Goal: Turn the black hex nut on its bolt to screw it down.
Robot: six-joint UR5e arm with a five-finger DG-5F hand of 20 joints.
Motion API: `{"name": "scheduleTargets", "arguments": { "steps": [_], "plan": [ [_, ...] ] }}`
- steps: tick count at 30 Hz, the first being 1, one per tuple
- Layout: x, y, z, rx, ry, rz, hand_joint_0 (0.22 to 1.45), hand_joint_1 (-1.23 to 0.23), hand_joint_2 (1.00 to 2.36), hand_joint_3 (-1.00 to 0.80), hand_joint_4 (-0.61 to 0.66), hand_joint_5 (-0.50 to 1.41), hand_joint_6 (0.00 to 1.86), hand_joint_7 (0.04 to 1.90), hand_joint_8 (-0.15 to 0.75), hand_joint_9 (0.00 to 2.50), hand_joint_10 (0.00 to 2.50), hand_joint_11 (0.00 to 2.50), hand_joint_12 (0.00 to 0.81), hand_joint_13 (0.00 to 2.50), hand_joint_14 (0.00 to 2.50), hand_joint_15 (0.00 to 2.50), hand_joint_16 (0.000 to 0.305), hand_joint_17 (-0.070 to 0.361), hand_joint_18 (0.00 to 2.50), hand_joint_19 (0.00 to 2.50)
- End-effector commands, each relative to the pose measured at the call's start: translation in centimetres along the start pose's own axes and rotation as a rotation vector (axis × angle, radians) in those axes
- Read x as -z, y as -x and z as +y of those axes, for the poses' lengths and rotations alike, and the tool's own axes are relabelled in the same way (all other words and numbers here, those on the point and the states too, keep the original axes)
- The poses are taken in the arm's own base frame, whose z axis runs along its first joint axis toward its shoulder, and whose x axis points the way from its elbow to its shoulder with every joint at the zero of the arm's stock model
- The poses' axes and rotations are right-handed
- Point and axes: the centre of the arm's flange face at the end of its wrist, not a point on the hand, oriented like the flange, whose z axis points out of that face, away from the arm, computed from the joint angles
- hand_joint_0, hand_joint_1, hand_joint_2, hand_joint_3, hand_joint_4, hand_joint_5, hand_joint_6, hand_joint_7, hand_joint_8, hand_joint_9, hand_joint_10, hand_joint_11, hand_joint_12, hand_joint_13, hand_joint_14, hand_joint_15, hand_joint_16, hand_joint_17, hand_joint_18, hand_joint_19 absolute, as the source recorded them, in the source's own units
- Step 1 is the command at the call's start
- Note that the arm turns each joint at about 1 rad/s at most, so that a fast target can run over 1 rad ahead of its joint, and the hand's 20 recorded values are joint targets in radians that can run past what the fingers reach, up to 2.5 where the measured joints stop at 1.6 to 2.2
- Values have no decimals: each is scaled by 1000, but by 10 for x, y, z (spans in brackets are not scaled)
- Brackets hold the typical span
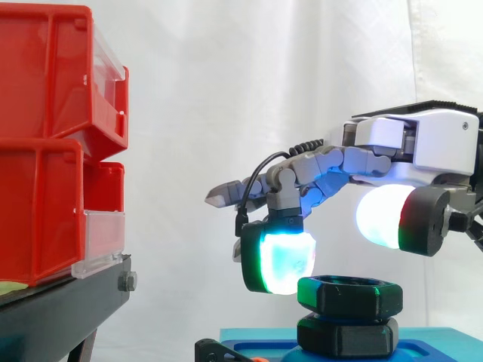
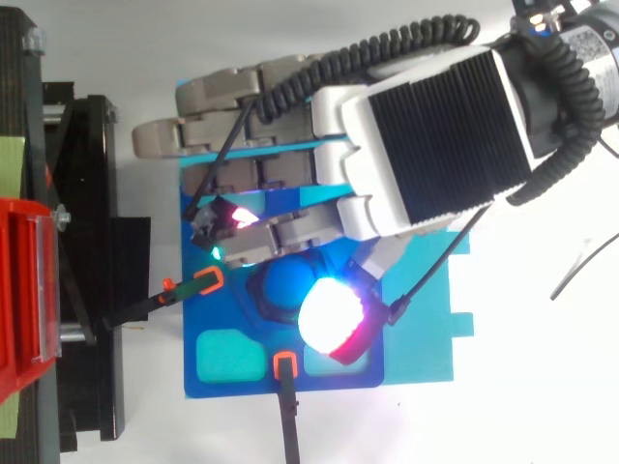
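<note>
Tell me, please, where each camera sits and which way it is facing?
Side view: beside the work at about its height, looking level across the black hex nut toward the white curtain; the hand reaches in from the right.
Top view: above the work, looking down on the blue base; the hand's back and wrist enter from the upper right.
Both show the hand, the blue base and the red bins at the left.

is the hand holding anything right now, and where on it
Nothing is held. The hand hovers over the black hex nut; its thumb pad is clear above the rim.
</note>
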Motion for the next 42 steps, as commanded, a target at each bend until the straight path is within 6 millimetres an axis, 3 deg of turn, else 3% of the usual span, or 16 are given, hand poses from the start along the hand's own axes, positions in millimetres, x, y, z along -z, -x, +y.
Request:
{"name": "scheduleTargets", "arguments": {
  "steps": [1,10,15,23,30,38,42],
  "plan": [
    [7,-1,-7,0,8,0,519,-138,1000,-500,91,-52,503,1320,277,746,0,0,350,317,0,0,48,108,346,300],
    [4,6,-9,10,17,-22,519,-144,1000,-500,105,-63,504,1249,277,743,0,0,350,319,0,0,48,108,351,303],
    [-5,17,-6,18,31,-38,519,-147,1000,-500,157,-84,504,1075,277,734,0,0,350,321,0,0,48,109,344,299],
    [-20,19,15,12,60,-44,518,-153,1000,-500,215,-98,504,902,268,734,0,0,351,317,0,0,48,109,345,290],
    [-34,19,39,0,85,-33,522,-168,1000,-500,174,-94,503,803,244,749,0,0,349,321,0,0,48,108,350,301],
    [-43,16,57,-23,64,11,524,-181,1000,-500,164,-92,503,792,241,750,0,0,346,325,0,0,48,107,349,302],
    [-43,16,59,-26,66,16,524,-181,1000,-500,177,-90,504,914,257,741,0,0,346,320,0,0,47,107,348,301]
  ]
}}
